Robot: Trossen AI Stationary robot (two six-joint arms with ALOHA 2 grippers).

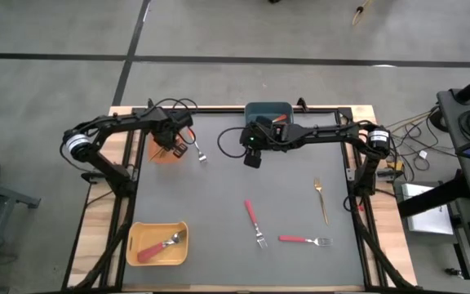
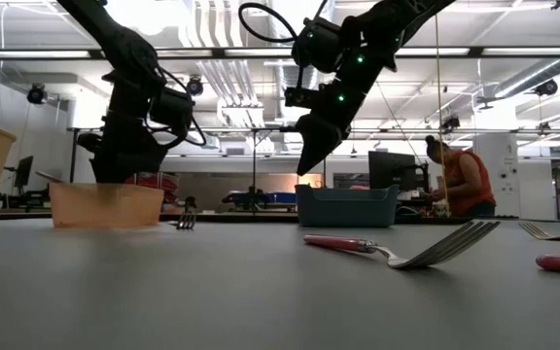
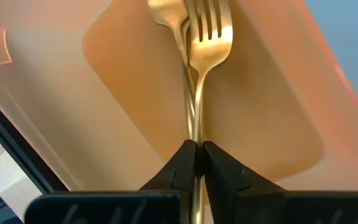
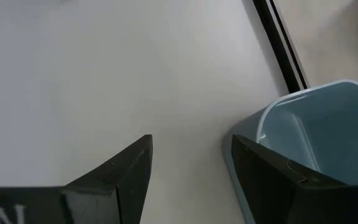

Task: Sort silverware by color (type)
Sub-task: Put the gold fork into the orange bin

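Note:
My left gripper [image 3: 199, 144] is over the orange bin [image 1: 167, 153], shut on a thin gold fork [image 3: 209, 37]. A second gold fork [image 3: 165, 14] shows right behind it in the bin. My right gripper [image 4: 191, 146] is open and hangs above bare table beside the blue-grey bin [image 4: 316, 137], holding nothing. On the table lie another gold fork [image 1: 321, 198], two red-handled forks [image 1: 254, 220] [image 1: 304, 239], and a fork [image 1: 198, 149] next to the orange bin. The yellow bin [image 1: 158, 242] holds a red-handled spoon. My left gripper pinches the gold fork's thin handle [image 3: 196, 127] between its two fingers, which lie along the handle. It comes from above, pointing down. The fork hangs tines-first into the orange bin; whether the tines touch the bin floor, I cannot tell.
The blue-grey bin [image 1: 269, 114] stands at the table's far edge with something orange-red in it. The right arm [image 2: 343, 68] reaches across the far half. Cables run beside the right edge. A person [image 2: 460, 180] is in the room behind. Bare mat lies mid-table.

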